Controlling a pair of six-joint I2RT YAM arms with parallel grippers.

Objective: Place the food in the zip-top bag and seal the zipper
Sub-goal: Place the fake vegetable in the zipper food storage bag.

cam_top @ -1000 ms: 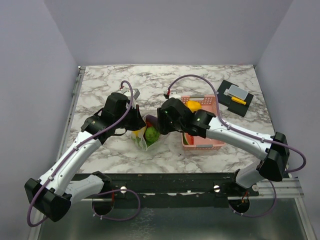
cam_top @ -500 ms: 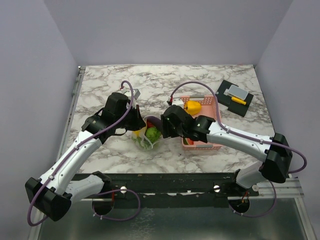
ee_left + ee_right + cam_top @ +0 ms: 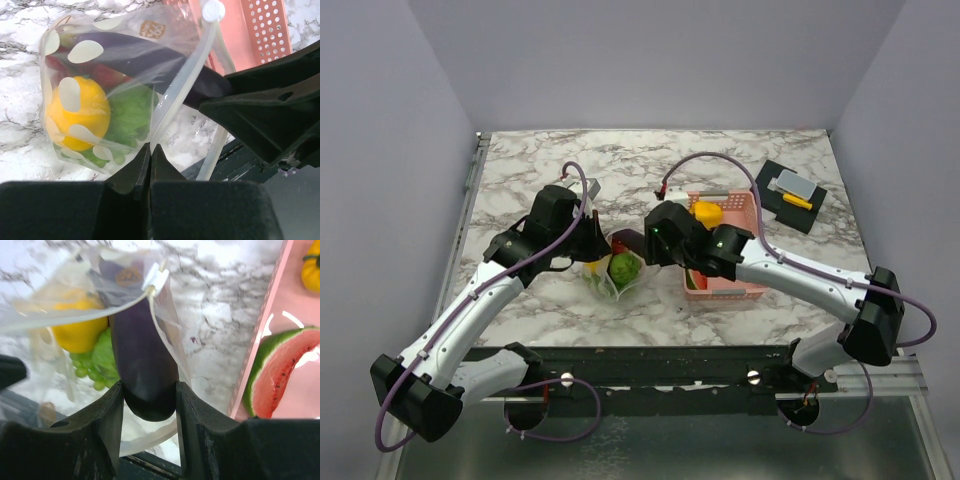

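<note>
The clear dotted zip-top bag [image 3: 610, 272] stands open at the table's middle, with yellow and green food inside [image 3: 85, 112]. My left gripper [image 3: 150, 147] is shut on the bag's mouth edge at the zipper [image 3: 175, 100]. My right gripper [image 3: 148, 390] is shut on a purple eggplant [image 3: 140, 355], whose far end reaches through the bag's mouth. In the top view the right gripper [image 3: 638, 243] sits just right of the bag and the left gripper [image 3: 596, 243] sits at the bag's upper left.
A pink perforated basket [image 3: 745, 290] stands right of the bag, holding a yellow fruit [image 3: 707, 213] and a watermelon slice [image 3: 285, 370]. A black mat [image 3: 790, 195] with small grey and yellow items lies at the far right.
My right gripper has stayed at the bag's mouth and closed on the eggplant there. The left gripper has held the bag in place.
</note>
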